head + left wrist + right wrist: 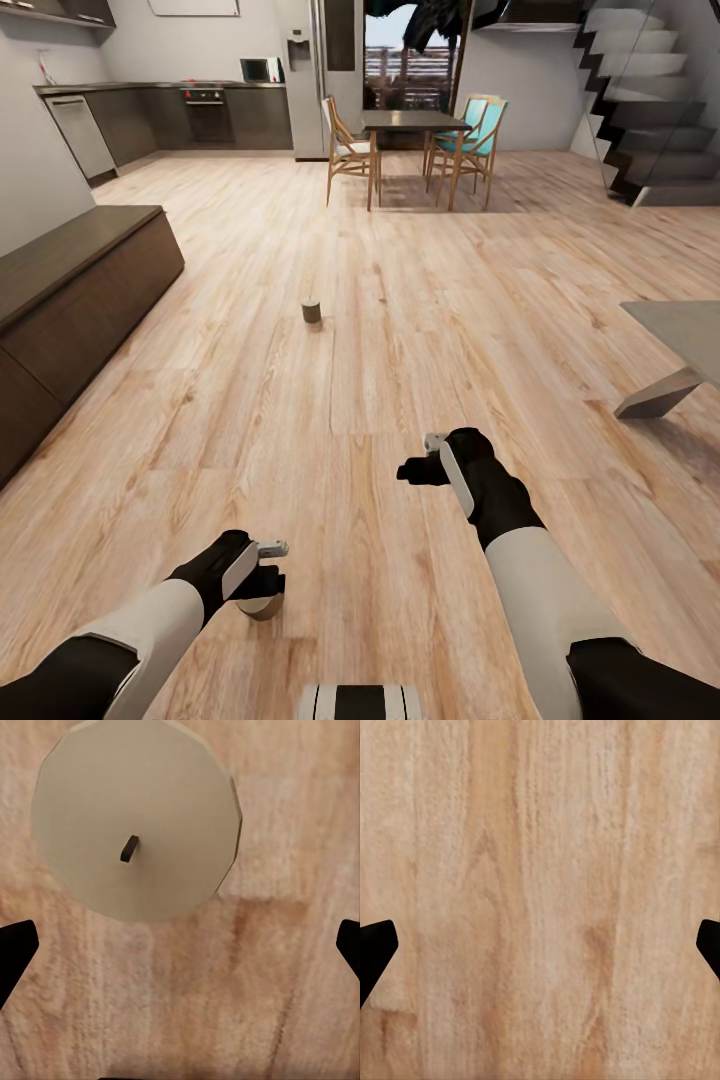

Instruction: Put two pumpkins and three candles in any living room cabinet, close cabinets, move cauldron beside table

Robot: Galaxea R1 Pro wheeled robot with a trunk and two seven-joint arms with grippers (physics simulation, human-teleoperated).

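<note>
Left tool (pixel 262 572) poised low over a candle (pixel 135 817) standing on the wood floor (pixel 400 300). Wrist view: jaws spread wide, nothing held, candle top and wick sitting off-centre, ahead of the gap between the fingertips (pixel 15 952). Closing from here would likely pinch air or clip the rim and tip the candle, so it rolls.

Second candle (pixel 311 311) upright mid-floor, well apart from both arms.

Right tool (pixel 425 460) hangs open and empty over bare boards.

Cabinet (pixel 70 290) along the left wall, panels appear shut, though the angle is poor. Low table (pixel 680 340) corner at the right edge.

Risk: a descent without re-centring knocks the candle. A rolled candle on open floor means a chase.
</note>
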